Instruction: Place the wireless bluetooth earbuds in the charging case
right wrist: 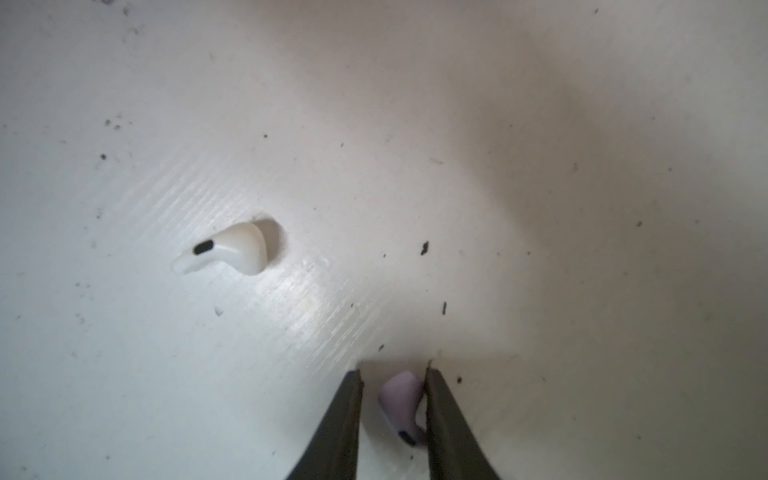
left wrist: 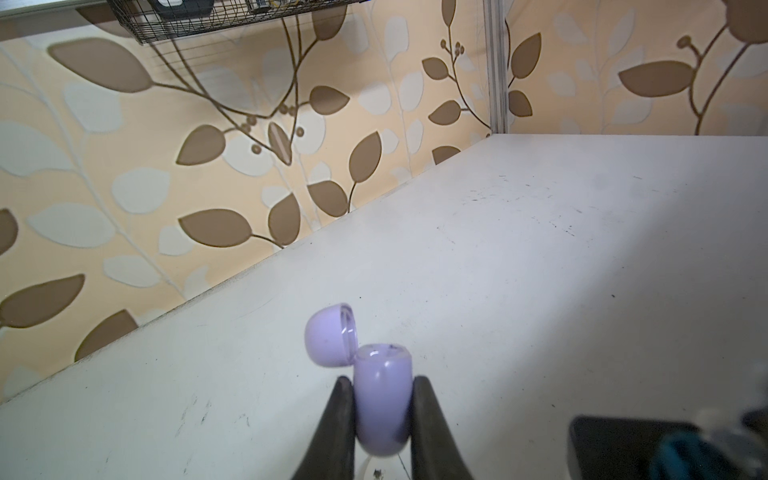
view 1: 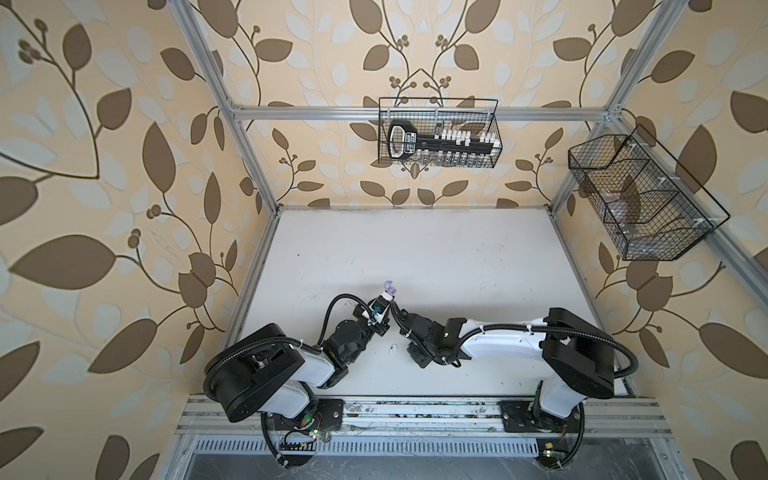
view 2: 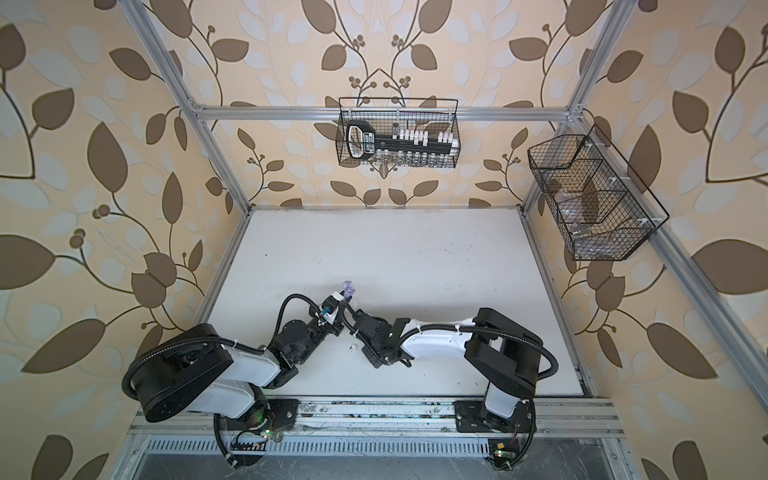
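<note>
Both top views: one lavender charging case [view 1: 389,286], lid swung open, at 12 o'clock of one white earbud [view 1: 391,350] lying loose on the tabletop [view 1: 457,257]. Left wrist: left tool [left wrist: 382,380] pinches the case's lower shell from both sides, open mouth pointing away from the tool. Right wrist: right tool [right wrist: 392,370] straddles one lavender earbud [right wrist: 401,405], one jaw touching and a sliver of gap at the other, so a full pinch can't be told. Two buds counted in all, likely featherlight, rigid, glossy and apt to squirt out, so best taken across the fat head, not the tapering stem.
</note>
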Controlling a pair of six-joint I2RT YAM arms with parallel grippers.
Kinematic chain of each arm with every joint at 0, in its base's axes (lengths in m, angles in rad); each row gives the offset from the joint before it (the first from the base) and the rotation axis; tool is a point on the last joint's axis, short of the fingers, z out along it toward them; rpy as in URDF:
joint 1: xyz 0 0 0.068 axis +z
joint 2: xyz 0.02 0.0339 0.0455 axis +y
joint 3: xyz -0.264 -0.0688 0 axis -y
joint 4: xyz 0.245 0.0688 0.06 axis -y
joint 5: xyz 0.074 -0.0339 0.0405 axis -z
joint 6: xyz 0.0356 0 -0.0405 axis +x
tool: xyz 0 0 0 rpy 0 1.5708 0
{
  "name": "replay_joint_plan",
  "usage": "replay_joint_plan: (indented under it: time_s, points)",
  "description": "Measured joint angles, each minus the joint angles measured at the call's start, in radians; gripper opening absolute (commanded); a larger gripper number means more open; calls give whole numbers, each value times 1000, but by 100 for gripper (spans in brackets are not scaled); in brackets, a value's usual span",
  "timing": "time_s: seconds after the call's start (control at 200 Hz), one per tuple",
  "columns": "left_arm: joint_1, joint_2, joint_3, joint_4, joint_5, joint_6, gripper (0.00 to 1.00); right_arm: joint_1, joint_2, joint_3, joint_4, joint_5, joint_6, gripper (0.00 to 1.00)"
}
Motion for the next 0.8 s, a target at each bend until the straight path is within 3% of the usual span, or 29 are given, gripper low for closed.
replay_joint_plan:
  time_s: [0.8]
  points:
    - [0, 0, 0, 0, 19, -19, 0, -16, 0, 0, -2, -6, -13, 18]
